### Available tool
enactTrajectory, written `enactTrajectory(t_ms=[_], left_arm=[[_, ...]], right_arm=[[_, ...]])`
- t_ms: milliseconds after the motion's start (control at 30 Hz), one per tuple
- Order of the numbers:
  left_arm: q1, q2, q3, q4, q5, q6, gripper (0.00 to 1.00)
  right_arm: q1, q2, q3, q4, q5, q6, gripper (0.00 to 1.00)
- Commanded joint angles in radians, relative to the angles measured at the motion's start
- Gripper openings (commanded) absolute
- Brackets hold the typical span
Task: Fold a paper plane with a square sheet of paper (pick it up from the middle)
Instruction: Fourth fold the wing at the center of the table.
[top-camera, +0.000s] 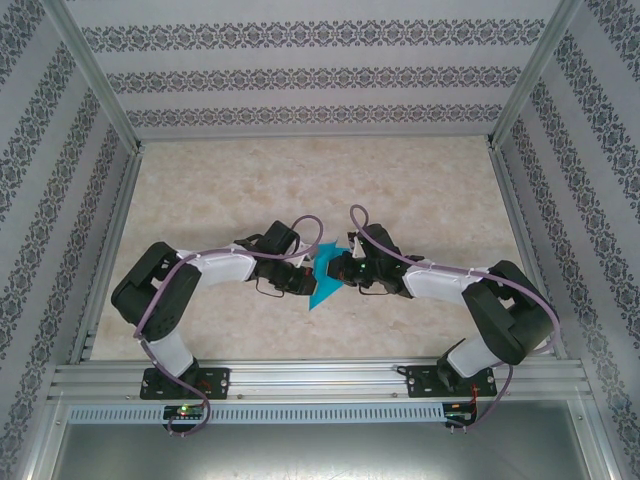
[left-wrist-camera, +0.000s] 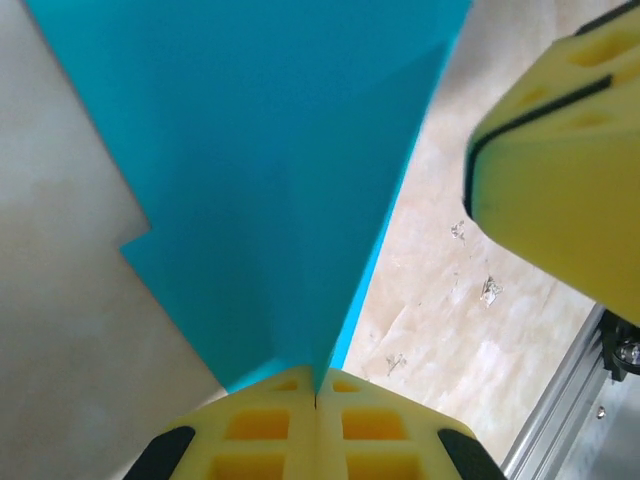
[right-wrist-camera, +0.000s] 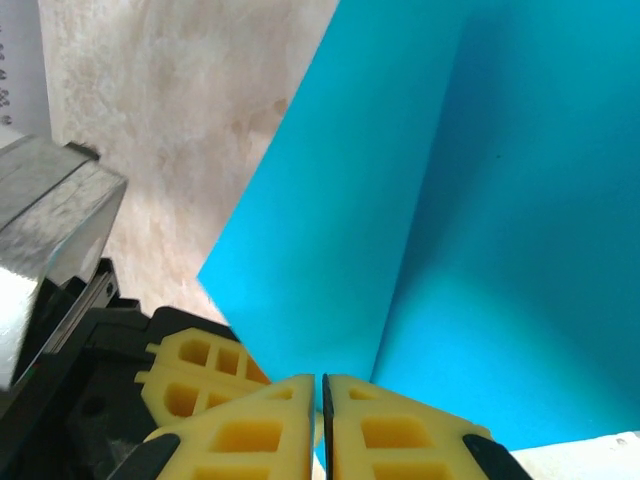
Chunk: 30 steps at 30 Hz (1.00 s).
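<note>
The teal-blue sheet of paper (top-camera: 325, 285) is folded and held up off the table between both arms near the table's middle front. My left gripper (left-wrist-camera: 317, 385) is shut on its lower edge, the paper (left-wrist-camera: 270, 180) rising from the yellow fingers (left-wrist-camera: 250, 430) as a creased wedge. My right gripper (right-wrist-camera: 325, 385) is nearly closed at the paper (right-wrist-camera: 420, 230), which fans upward with a vertical crease. In the top view the left gripper (top-camera: 300, 280) and right gripper (top-camera: 348, 270) nearly touch, with the paper's pointed tip hanging below them.
The marble-patterned table (top-camera: 250, 190) stretches behind the arms. An aluminium rail (top-camera: 320, 375) runs along the near edge. The other arm's yellow finger (left-wrist-camera: 560, 170) looms at the right of the left wrist view. Patterned walls enclose the sides.
</note>
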Motion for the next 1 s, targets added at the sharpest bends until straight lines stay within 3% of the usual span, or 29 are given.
enactTrajectory(t_ms=[0, 533, 767, 967], left_arm=[[0.018, 0.029, -0.024, 0.053, 0.076, -0.013, 0.04], [0.049, 0.031, -0.042, 0.085, 0.118, -0.034, 0.07], [0.049, 0.01, -0.043, 0.062, 0.089, -0.032, 0.24], [0.04, -0.019, -0.04, 0.035, 0.066, -0.03, 0.28]], right_arm=[[0.02, 0.015, 0.036, 0.006, -0.022, -0.026, 0.12], [0.034, 0.151, 0.114, 0.043, -0.036, -0.016, 0.12], [0.028, 0.162, 0.112, 0.029, 0.001, -0.006, 0.12], [0.025, 0.163, 0.119, 0.026, 0.003, -0.006, 0.12]])
